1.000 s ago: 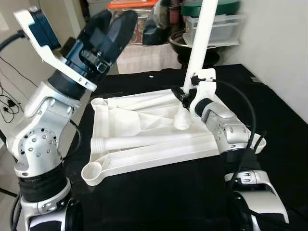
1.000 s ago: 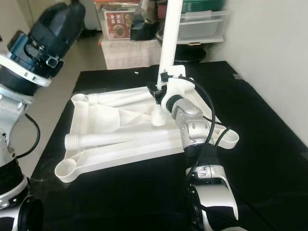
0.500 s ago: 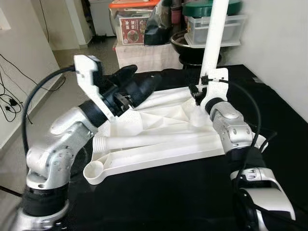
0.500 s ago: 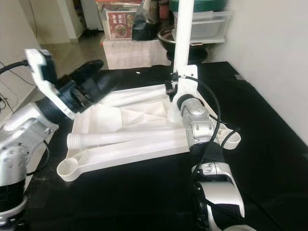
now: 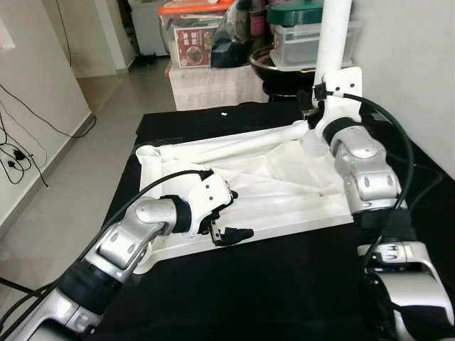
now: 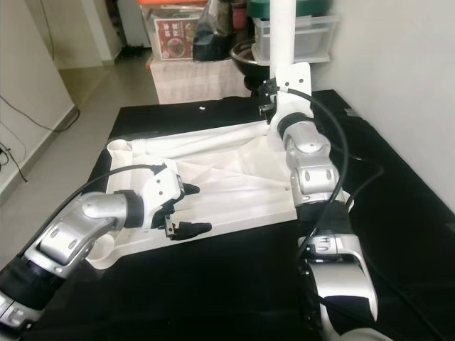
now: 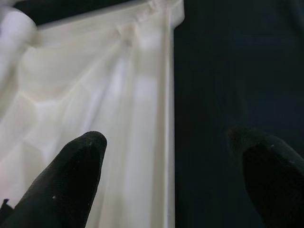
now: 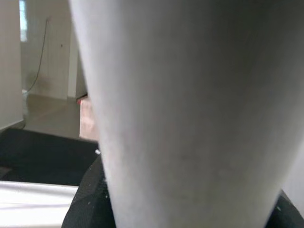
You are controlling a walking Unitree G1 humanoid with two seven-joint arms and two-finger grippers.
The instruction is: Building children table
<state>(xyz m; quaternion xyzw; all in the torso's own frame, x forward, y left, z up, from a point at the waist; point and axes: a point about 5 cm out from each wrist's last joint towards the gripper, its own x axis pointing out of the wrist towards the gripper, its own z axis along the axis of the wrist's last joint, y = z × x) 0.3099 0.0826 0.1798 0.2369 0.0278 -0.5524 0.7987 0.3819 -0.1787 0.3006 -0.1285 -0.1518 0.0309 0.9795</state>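
White plastic tabletop (image 5: 270, 188) lies upside down on the black mat (image 5: 298, 284), ribbed underside up, round leg sockets at the corners. Far-left socket (image 5: 146, 151) is visible; a second white leg (image 5: 234, 144) lies along the far edge of the tabletop.

Left gripper (image 5: 226, 217) is down at the near edge of the tabletop, toward its left end. Fingers spread apart, nothing between them: upper finger (image 6: 189, 189) over the white plastic, lower finger (image 5: 238, 234) out over the mat just off the rim. Left wrist view agrees: one finger (image 7: 66, 185) above the ribbed surface, the other (image 7: 273, 175) above the black mat, tabletop edge (image 7: 169, 123) running between them. Can't tell if either finger touches.

Right gripper (image 5: 318, 106) is at the far-right corner of the tabletop, clamped on a white table leg (image 5: 333, 32) held upright. Can't tell if the leg's lower end is seated in the corner socket. In the right wrist view the leg (image 8: 190, 104) is right up against the camera, dark finger edge (image 8: 88, 199) beside it.

Behind the mat: storage boxes (image 5: 195, 35), a dark bowl (image 5: 274, 64), a clear bin with a green lid (image 5: 302, 32). Beige floor and cables (image 5: 21, 142) on the left.
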